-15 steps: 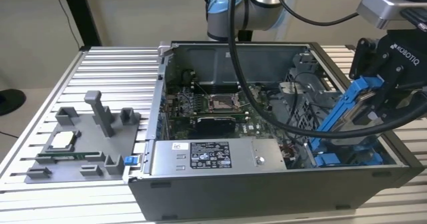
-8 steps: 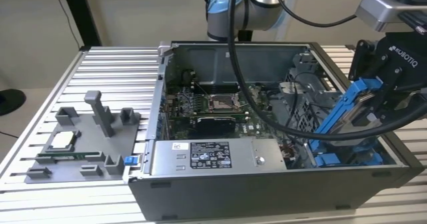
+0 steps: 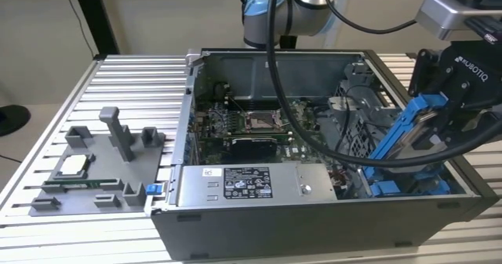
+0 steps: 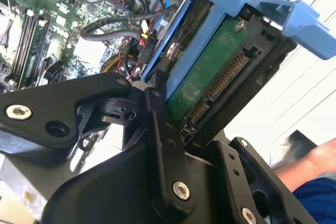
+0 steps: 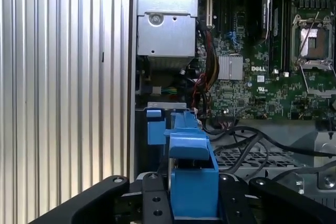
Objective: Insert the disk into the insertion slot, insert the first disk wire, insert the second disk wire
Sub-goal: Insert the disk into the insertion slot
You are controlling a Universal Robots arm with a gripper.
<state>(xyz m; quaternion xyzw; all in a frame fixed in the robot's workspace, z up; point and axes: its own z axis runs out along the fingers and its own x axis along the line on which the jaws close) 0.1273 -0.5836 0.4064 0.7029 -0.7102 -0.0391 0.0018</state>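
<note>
Along the open case's near wall lies the grey power-supply box [image 3: 251, 184]. To the exterior view's right of it sits the insertion slot [image 3: 404, 187], blue rails showing. Just above it the gripper [image 5: 191, 203] holds the disk [image 3: 415, 126] steeply tilted, fingers [image 5: 153, 203] pinching its blue carrier from both sides. Black cables [image 3: 345, 152] loop between disk and motherboard [image 3: 251, 123], seemingly close to the bay's mouth. Beyond, the ribbed worktop [image 3: 133, 76] carries a grey fixture tray [image 3: 94, 170].

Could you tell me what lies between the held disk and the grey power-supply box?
In the exterior view, a loose bundle of red and black wires lies between the disk and the power-supply box.
</note>
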